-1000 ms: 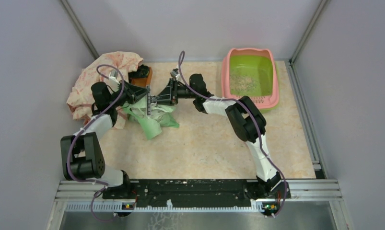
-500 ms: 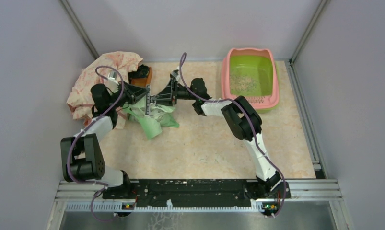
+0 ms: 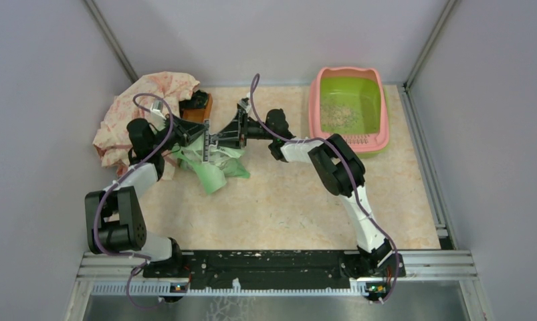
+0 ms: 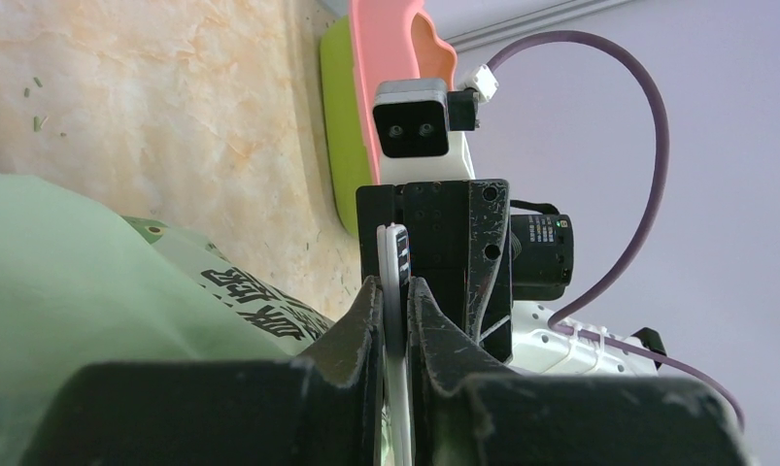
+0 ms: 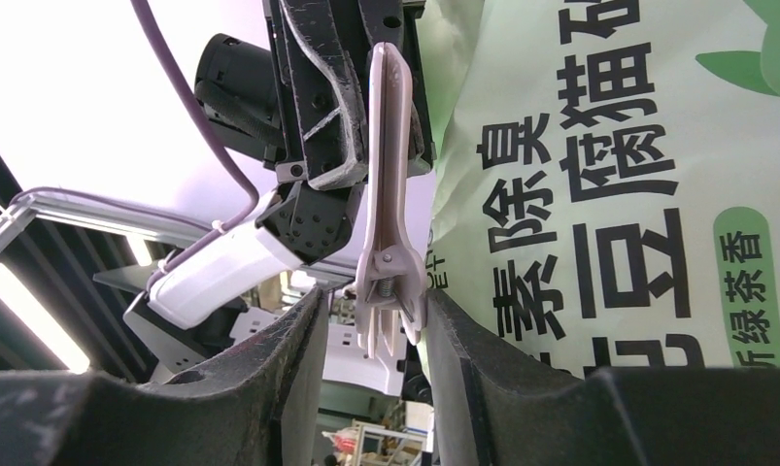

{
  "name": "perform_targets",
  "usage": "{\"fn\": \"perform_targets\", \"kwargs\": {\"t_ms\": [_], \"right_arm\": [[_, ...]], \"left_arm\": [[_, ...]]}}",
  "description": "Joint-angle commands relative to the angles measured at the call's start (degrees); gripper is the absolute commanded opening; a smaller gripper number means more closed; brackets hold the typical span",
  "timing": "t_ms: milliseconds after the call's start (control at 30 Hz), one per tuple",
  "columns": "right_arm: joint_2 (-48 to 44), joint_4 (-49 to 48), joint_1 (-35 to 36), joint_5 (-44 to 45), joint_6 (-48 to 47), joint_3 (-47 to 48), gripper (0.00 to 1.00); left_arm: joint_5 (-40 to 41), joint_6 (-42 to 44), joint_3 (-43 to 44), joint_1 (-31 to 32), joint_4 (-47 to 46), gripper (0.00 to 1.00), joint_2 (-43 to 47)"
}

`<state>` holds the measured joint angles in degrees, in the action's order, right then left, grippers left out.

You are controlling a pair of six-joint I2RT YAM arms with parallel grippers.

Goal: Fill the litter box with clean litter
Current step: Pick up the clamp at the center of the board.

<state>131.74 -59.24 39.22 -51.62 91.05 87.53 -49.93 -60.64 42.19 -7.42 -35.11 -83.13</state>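
Left pincer (image 4: 395, 293) pinches the white clip (image 5: 387, 184) on the green bag (image 5: 609, 194). The right pincer (image 5: 371, 320) sits with fingers apart around that clip. The litter box (image 3: 364, 141) waits far off to the right with only a little litter (image 3: 338, 118) inside. I think most of the filling is left to do.

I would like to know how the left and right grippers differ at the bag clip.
The left gripper is pinched shut on the pale clip; the right gripper stands open, fingers flanking the clip's spring end with a gap on one side. The left gripper extends from the cloth side, the right gripper from the litter box side. Both meet over the green bag.
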Motion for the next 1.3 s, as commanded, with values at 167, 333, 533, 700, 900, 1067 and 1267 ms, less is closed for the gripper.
{"fn": "perform_targets", "kwargs": {"t_ms": [167,333,533,700,900,1067,1267], "right_arm": [[-2.02,-4.74,1.2,0.73,-1.39,3.61,0.39],[-2.09,-4.26,1.21,0.68,-1.64,4.12,0.39],[-2.03,-3.92,1.32,0.73,-1.93,4.32,0.38],[-1.95,-3.7,1.45,0.84,-2.0,4.88,0.34],[-2.29,-2.82,1.43,0.94,-2.47,4.89,0.15],[-3.49,-0.88,1.25,1.81,-4.22,3.24,0.0],[-4.6,-1.42,0.86,2.28,-4.27,1.78,0.0]], "left_arm": [[0.33,2.32,-1.24,0.04,0.13,0.07,-0.1],[0.48,2.37,-1.56,0.08,-0.12,0.07,-0.21],[0.47,2.28,-2.07,0.08,-0.56,0.07,-0.53],[0.44,2.2,-2.29,0.05,-0.82,0.07,-0.65],[-0.06,2.35,-2.13,0.04,-0.73,0.18,-0.68],[-0.27,3.46,-1.06,-0.12,1.41,0.35,-0.06],[-0.61,4.29,0.58,-0.68,3.77,0.43,0.95]]}}
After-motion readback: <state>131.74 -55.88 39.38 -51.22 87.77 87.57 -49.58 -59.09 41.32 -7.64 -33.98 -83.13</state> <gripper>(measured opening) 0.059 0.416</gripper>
